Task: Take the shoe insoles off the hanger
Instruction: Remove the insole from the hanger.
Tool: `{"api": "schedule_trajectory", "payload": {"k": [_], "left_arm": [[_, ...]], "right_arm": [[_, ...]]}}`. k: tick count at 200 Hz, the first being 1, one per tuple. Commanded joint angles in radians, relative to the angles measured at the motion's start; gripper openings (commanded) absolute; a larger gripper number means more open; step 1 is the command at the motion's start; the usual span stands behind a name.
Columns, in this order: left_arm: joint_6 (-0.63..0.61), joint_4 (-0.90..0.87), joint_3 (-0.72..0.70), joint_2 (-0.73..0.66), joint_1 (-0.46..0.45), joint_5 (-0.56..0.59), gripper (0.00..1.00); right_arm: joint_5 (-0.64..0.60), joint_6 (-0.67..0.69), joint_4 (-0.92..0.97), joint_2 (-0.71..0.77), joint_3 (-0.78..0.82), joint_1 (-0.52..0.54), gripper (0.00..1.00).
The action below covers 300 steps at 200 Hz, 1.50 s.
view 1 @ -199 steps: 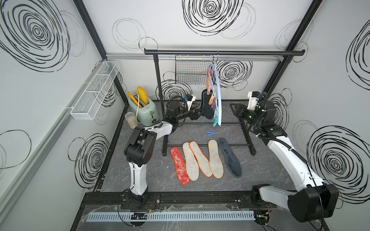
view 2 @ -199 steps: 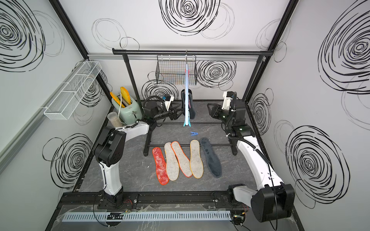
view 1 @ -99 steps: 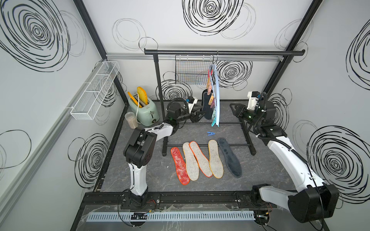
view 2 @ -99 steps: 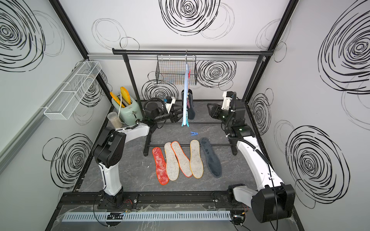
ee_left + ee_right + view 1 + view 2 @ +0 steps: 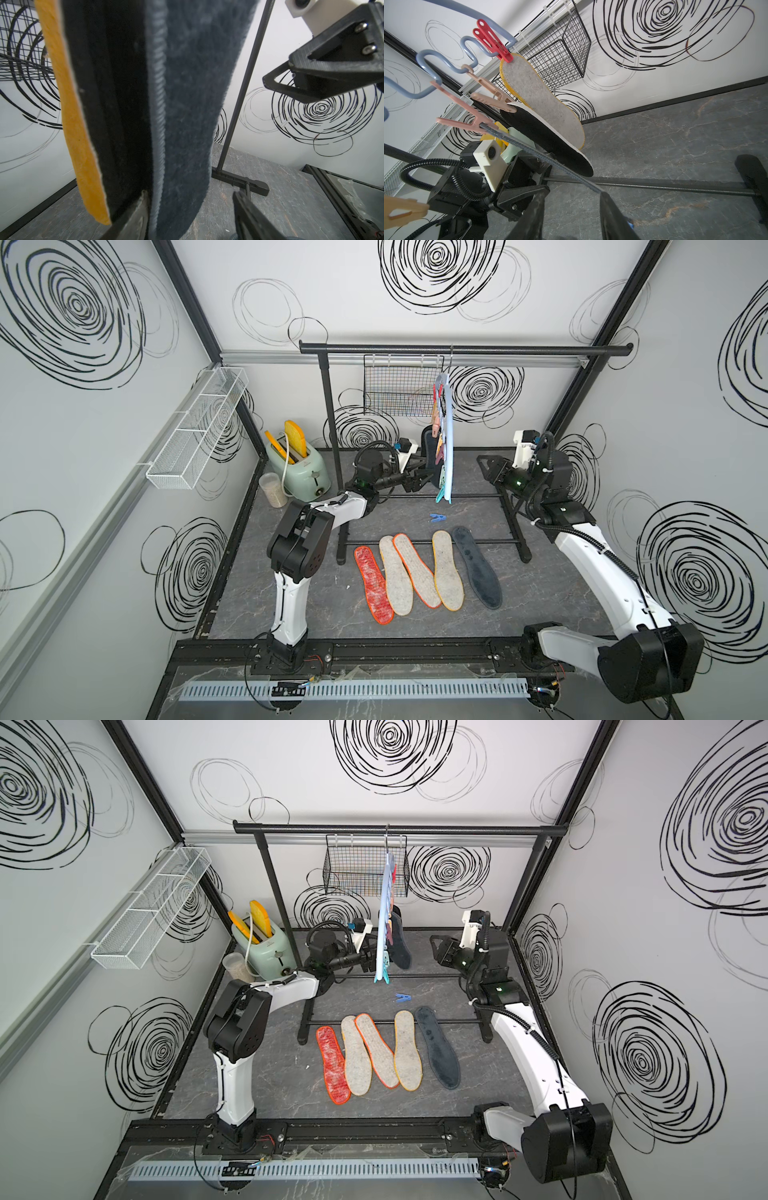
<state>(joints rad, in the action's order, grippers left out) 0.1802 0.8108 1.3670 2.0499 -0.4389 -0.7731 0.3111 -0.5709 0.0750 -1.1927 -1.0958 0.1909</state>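
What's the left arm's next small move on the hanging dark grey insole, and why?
Probably close the left gripper on the dark grey insole. Its lower end hangs between the open jaws, not gripped, while a pink peg holds its top on the hanger. A firm grip should come before pulling it down.

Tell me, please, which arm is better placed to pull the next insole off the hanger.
Left, probably: the left gripper straddles the hanging dark grey insole with open jaws, while the right gripper sits apart from the hanger, empty.
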Motion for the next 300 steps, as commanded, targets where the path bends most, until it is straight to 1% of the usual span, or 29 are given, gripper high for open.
{"api": "schedule_trajectory", "payload": {"k": [1, 28, 79, 100, 145, 159, 170, 174, 183, 188, 211, 230, 238, 263, 300], "left_arm": [[0.017, 0.071, 0.006, 0.017, 0.027, 0.04, 0.69], [0.05, 0.096, 0.025, 0.037, 0.046, 0.01, 0.69], [0.036, 0.093, 0.058, 0.057, 0.023, -0.077, 0.69], [0.038, 0.09, 0.054, 0.052, 0.022, -0.083, 0.65], [0.06, 0.113, 0.027, 0.027, 0.013, -0.086, 0.49], [0.066, 0.126, 0.029, 0.027, 0.001, -0.089, 0.48], [0.06, 0.122, 0.032, 0.029, -0.005, -0.08, 0.51], [0.056, 0.118, 0.033, 0.029, -0.006, -0.072, 0.55], [0.044, 0.103, 0.037, 0.03, -0.005, -0.041, 0.66], [0.037, 0.093, 0.039, 0.03, -0.002, -0.02, 0.69], [0.047, 0.092, 0.055, 0.047, 0.02, 0.016, 0.75], [0.059, 0.097, 0.073, 0.069, 0.035, 0.017, 0.75], [0.069, 0.099, 0.086, 0.079, 0.04, 0.003, 0.74], [0.101, 0.139, 0.088, 0.095, 0.037, -0.057, 0.63], [0.1, 0.148, 0.07, 0.08, 0.014, -0.077, 0.49]], "right_arm": [[-0.01, 0.008, -0.013, 0.018, 0.012, 0.008, 0.46], [-0.009, 0.01, -0.012, 0.015, 0.01, 0.008, 0.46], [-0.004, 0.008, -0.011, 0.008, 0.004, 0.013, 0.46], [-0.007, 0.01, -0.011, 0.008, 0.004, 0.015, 0.46], [-0.009, 0.008, -0.012, 0.007, 0.002, 0.019, 0.46], [-0.012, 0.008, -0.009, 0.007, -0.001, 0.019, 0.46], [-0.016, 0.01, -0.005, 0.007, -0.005, 0.019, 0.46], [-0.016, 0.009, -0.003, 0.007, -0.006, 0.019, 0.46], [-0.014, 0.012, 0.002, 0.007, -0.01, 0.018, 0.46], [-0.014, 0.014, 0.005, 0.008, -0.012, 0.02, 0.46], [-0.021, 0.022, 0.011, 0.01, -0.014, 0.022, 0.46], [-0.023, 0.023, 0.013, 0.009, -0.015, 0.024, 0.46], [-0.022, 0.024, 0.012, 0.009, -0.015, 0.024, 0.46], [-0.025, 0.023, 0.006, 0.008, -0.009, 0.024, 0.46], [-0.021, 0.022, 0.007, 0.009, -0.006, 0.025, 0.46]]}}
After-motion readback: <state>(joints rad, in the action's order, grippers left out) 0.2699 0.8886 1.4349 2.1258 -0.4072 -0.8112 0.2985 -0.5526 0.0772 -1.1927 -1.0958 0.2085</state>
